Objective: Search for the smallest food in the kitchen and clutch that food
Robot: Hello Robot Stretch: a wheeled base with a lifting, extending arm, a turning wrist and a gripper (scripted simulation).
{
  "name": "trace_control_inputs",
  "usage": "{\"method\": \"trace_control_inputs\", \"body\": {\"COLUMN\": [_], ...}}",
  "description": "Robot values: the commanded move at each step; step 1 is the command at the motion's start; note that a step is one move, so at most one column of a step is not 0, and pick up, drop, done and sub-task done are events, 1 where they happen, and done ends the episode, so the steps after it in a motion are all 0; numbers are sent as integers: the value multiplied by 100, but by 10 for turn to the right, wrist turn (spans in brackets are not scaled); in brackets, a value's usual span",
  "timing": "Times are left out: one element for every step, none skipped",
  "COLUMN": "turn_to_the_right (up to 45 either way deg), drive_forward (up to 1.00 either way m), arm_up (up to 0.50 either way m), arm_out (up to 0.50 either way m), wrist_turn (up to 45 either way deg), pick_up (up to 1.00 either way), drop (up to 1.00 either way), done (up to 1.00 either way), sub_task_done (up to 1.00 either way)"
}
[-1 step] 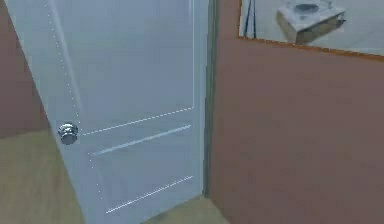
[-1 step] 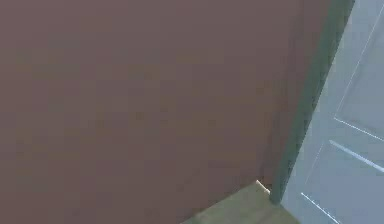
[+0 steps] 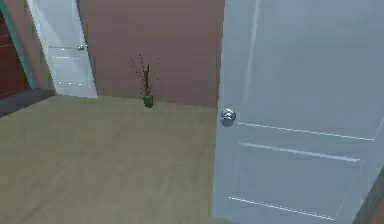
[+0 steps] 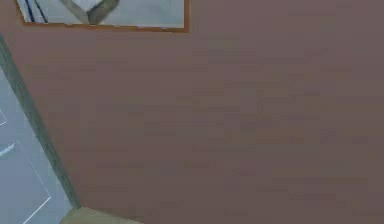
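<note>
Forward view: a pale panelled door (image 3: 300, 110) is standing close at the right, its round knob (image 3: 228, 117) facing the camera; a second white door (image 3: 62, 45) is sitting in the far wall at the left.
Plant: a small potted plant (image 3: 146, 85) with bare twigs is standing on the wood floor (image 3: 100, 160) against the brown wall (image 3: 180, 40), between the two doors.
Arm side view: a brown side wall (image 4: 230, 120) is running close alongside; a framed picture (image 4: 110, 12) is hanging at the top; a pale door edge (image 4: 15, 170) is showing at lower left.
Pincer: cannot tell its state from these pictures.
Food: whereabouts cannot be told; this space is reading as a bare room or hall, not a kitchen.
Step in hand: searching, judged to be at an early stage, with the kitchen not yet reached.
Next move: calling for the base to be turning toward the forward view's left, where the floor is lying open, and keeping clear of the near door; comparing foods by size is waiting until a kitchen counter is found.
</note>
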Motion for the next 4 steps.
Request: {"method": "trace_control_inputs", "body": {"turn_to_the_right": [-390,0,0,-30], "drive_forward": [0,100,100,0], "arm_up": [0,0,0,0], "arm_out": [0,0,0,0], "wrist_turn": [0,0,0,0], "pick_up": [0,0,0,0], "drop": [0,0,0,0], "done": [0,0,0,0], "sub_task_done": [0,0,0,0]}}
